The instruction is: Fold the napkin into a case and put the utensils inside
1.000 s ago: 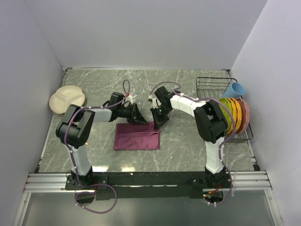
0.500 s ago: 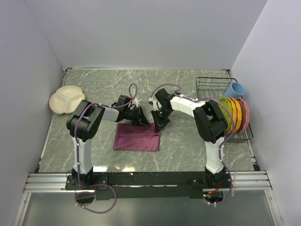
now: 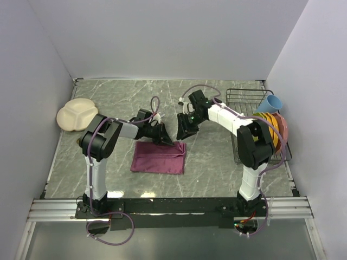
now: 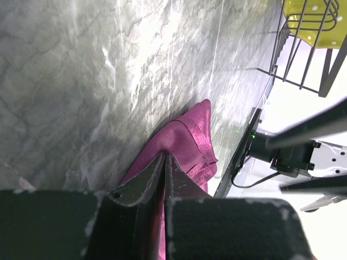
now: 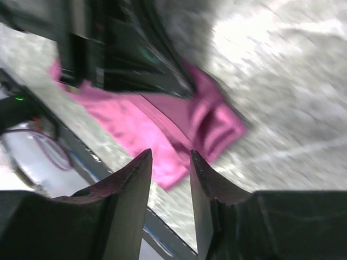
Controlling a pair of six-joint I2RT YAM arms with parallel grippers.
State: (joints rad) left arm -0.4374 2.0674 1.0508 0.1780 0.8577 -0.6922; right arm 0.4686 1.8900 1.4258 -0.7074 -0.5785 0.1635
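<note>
The maroon-purple napkin (image 3: pixel 158 157) lies folded into a flat rectangle on the marble table. My left gripper (image 3: pixel 164 136) is low at its far edge, and in the left wrist view the gripper (image 4: pixel 165 155) is shut on the cloth (image 4: pixel 190 135). My right gripper (image 3: pixel 183 130) hovers just past the napkin's far right corner. In the right wrist view the gripper (image 5: pixel 171 154) is open and empty above the rumpled corner (image 5: pixel 214 122). The blue fork and the gold spoon are out of view.
A cream divided plate (image 3: pixel 77 115) sits at the far left. A wire dish rack (image 3: pixel 246 100) with coloured plates (image 3: pixel 271 130) and a blue cup (image 3: pixel 272 102) stands at the right. The two grippers are close together.
My right gripper has lifted off the napkin's far right corner and drawn back, now open. My left gripper has shifted right along the far edge. The right corner now lies rumpled.
</note>
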